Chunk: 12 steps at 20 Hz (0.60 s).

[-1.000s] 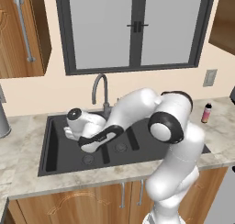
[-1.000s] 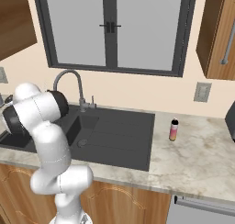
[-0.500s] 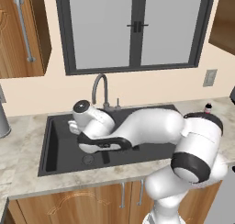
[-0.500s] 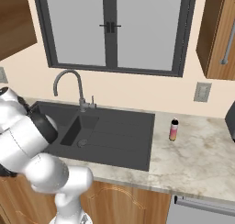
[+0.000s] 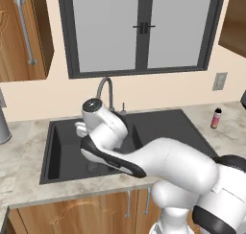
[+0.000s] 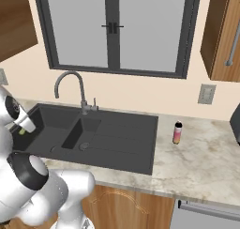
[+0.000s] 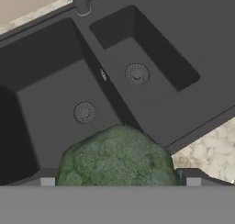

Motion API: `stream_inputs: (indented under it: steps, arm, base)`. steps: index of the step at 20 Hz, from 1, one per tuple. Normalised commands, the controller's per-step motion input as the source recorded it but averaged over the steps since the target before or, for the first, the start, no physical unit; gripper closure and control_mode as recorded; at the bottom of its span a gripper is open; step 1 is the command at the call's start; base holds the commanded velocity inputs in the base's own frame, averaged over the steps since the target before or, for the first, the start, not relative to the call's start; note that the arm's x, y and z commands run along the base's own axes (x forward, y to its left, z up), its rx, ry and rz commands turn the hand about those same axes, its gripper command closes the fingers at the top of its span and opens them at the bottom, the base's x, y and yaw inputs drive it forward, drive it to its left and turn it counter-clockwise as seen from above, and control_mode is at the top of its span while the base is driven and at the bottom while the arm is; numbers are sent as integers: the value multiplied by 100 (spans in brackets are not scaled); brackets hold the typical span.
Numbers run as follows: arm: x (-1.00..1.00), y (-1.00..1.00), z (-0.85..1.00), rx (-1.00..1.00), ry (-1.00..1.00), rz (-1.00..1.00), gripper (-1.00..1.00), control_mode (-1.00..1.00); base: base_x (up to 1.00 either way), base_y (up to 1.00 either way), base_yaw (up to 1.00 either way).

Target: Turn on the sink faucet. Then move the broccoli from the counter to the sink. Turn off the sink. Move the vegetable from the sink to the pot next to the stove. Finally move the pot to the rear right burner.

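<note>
My gripper (image 7: 119,182) is shut on the broccoli (image 7: 117,159), a green floret that sits between the two dark fingertips. It hangs above the front rim of the charcoal sink (image 7: 183,30), over the large basin (image 7: 46,94). The small basin (image 7: 137,62) lies beside it. In the left base view my gripper (image 5: 80,130) hovers over the left side of the sink (image 5: 158,127), just in front of the sink faucet (image 5: 106,87). From the right, a bit of broccoli (image 6: 21,131) peeks beside the gripper (image 6: 23,125), left of the faucet (image 6: 70,80). I see no water.
A small red bottle (image 5: 216,118) (image 6: 177,132) stands on the counter (image 6: 201,153) right of the sink. A steel canister (image 5: 2,127) is at the far left. A window and wood wall cabinets are behind the sink.
The arm's elbow has swung down and toward the front of the sink. The hand has stayed over the large basin with the broccoli in it.
</note>
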Motion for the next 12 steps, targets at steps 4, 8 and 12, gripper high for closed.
stream_inputs:
  steps: [4,8,12]
  arm:
    - [-50,-19,36,0,0,0,100,-100]
    - [-38,-23,29,0,0,0,100,-100]
    - [-29,-32,26,0,0,2,100,-100]
  base:
    - [0,0,0]
    - [0,0,0]
    - [0,0,0]
